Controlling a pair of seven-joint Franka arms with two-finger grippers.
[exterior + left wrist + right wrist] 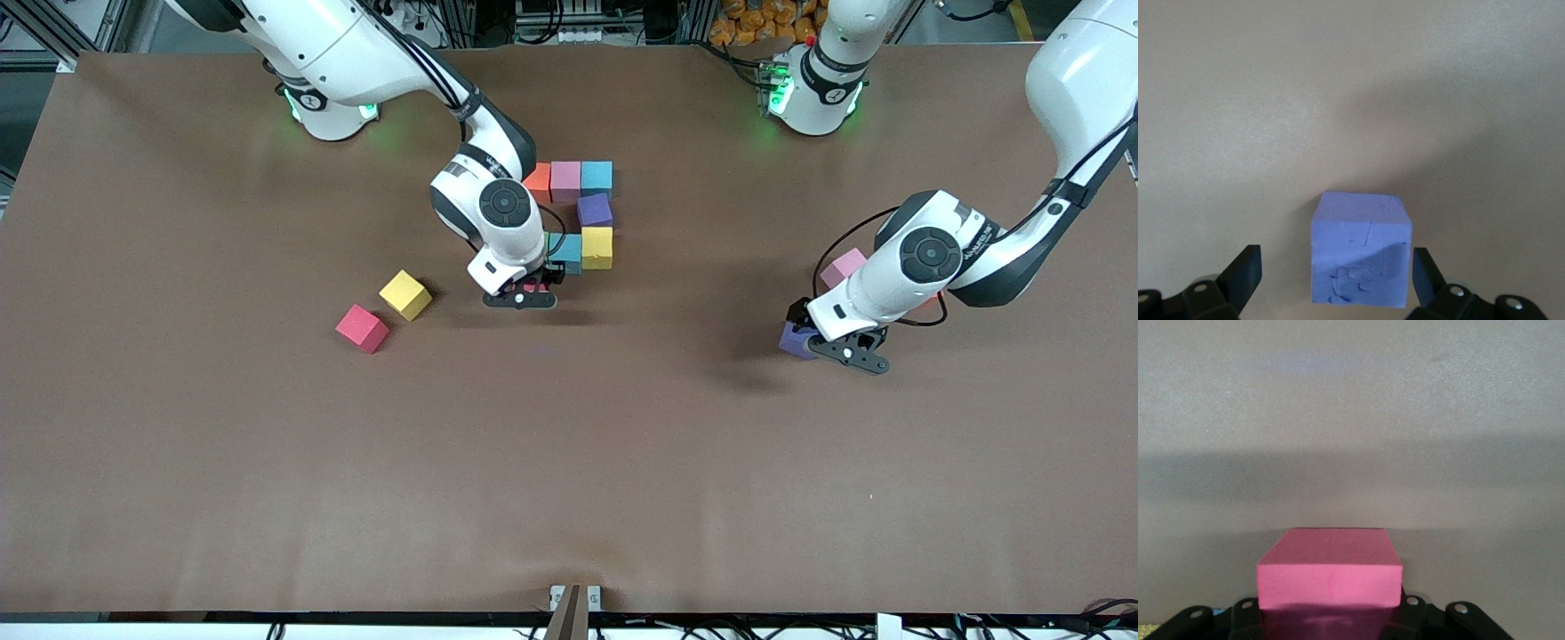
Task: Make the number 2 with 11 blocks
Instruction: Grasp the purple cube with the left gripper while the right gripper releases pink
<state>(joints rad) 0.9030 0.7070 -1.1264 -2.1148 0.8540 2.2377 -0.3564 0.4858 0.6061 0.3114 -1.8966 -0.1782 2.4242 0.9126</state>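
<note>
Foam is what all these blocks are made of: small matte cubes, surely light, a little squashy and not at all slippery, so a gentle pinch across two flat opposite faces, taken at mid-height, should hold any of them without denting.

Take the partly built number 2 (580,216) as the landmark. It lies on the brown table (569,462) toward the robots' bases: an orange block (538,181), a pink one (565,180) and a light blue one (597,177) in a row, a purple cube (594,210) and a yellow cube (597,247) running down toward the front camera, and a teal one (565,252) beside the yellow.

The right gripper (521,297) hangs at the digit's nearer edge, its fingers clamped on a pink block (1330,575) that is ready to be set there. Loose yellow (406,294) and red (362,328) blocks lie nearer the camera than the digit, toward the right arm's end.

Well apart from the digit, toward the left arm's end, the left gripper (1337,273) hovers above a purple block (1361,257) with its fingers (1245,270) spread wide and not yet touching its sides. Another pink block (843,266) sits just beside that arm.
</note>
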